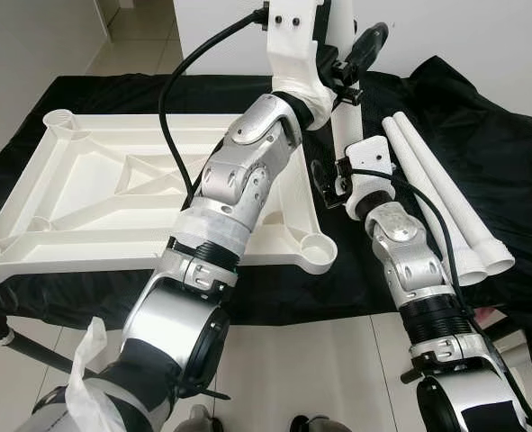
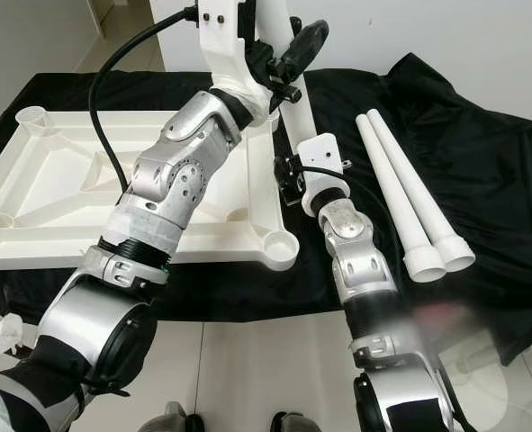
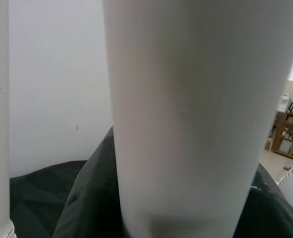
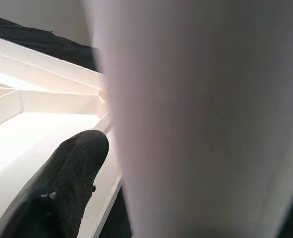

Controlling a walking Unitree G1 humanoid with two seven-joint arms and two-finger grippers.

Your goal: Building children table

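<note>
Left claw holds leg [image 1: 345,126] upright.

The upside-down table top [image 1: 112,193] and the three legs, one standing leg [image 2: 288,99] and two lying legs [image 2: 410,202], look like smooth white plastic with a soft, half-matt shine. They lie on a black cloth [image 1: 500,153] that is matt and wrinkled, over a glossy pale tiled floor [image 1: 338,360]. The arms are brushed silver metal with white plastic wrist parts, and the finger [image 4: 57,193] of the right claw looks like matt black rubber, a little dusty.

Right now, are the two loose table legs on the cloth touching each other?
Touching. The right eye view shows the two loose legs lying side by side on the black cloth, no gap between.
</note>
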